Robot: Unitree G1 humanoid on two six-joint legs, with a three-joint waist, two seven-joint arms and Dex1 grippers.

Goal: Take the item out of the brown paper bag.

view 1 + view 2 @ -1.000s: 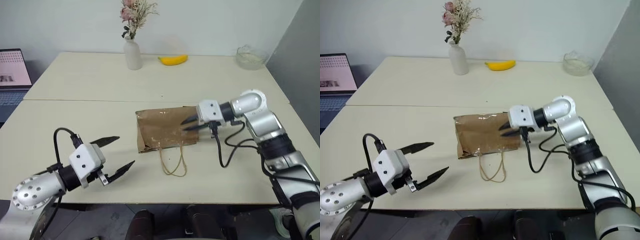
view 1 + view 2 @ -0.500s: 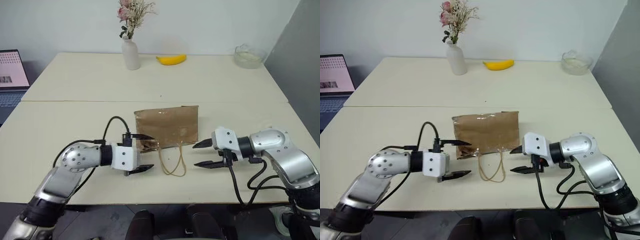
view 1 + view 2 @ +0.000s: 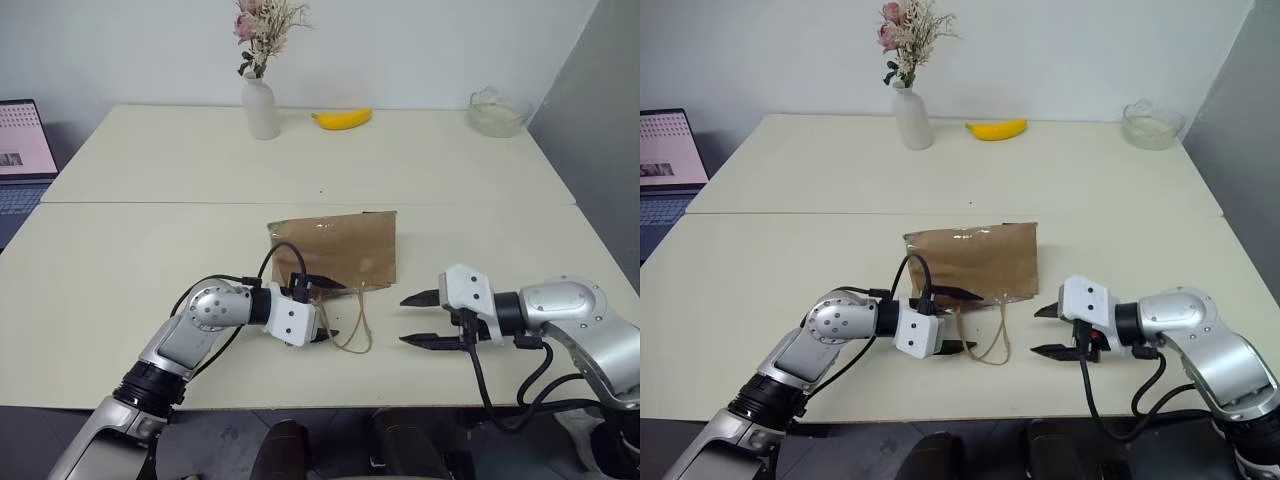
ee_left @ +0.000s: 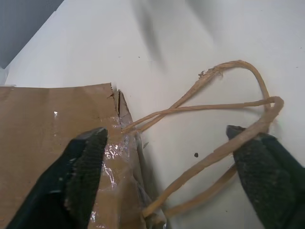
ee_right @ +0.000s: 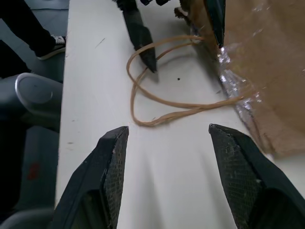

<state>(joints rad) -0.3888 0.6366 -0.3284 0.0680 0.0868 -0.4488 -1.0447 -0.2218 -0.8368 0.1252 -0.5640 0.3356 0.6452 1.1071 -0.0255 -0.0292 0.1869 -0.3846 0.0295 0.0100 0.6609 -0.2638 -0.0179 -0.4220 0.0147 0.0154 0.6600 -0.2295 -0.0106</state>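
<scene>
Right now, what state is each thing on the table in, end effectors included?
Crinkled brown paper bag: lying flat, mouth toward the robot, item inside not visible.
Thin tan loop handles: loose on the table.
Left end effector: open, one finger over the bag's mouth corner, the other by the handles.
Right end effector: open, holding nothing, beside the handles.
Curved yellow banana: lying at the far edge.
White vase: upright, with dried flowers.

**Camera placement and shared coverage**

The table [image 3: 150,230] is seen from above and in front by the two head views, with the brown paper bag [image 3: 335,250] at frame centre; nearly the same scene is covered by both. The bag's handles [image 4: 224,124] are viewed at close range by the left wrist camera. The same handles, lying upper centre, are faced by the right wrist camera from the opposite side.
</scene>
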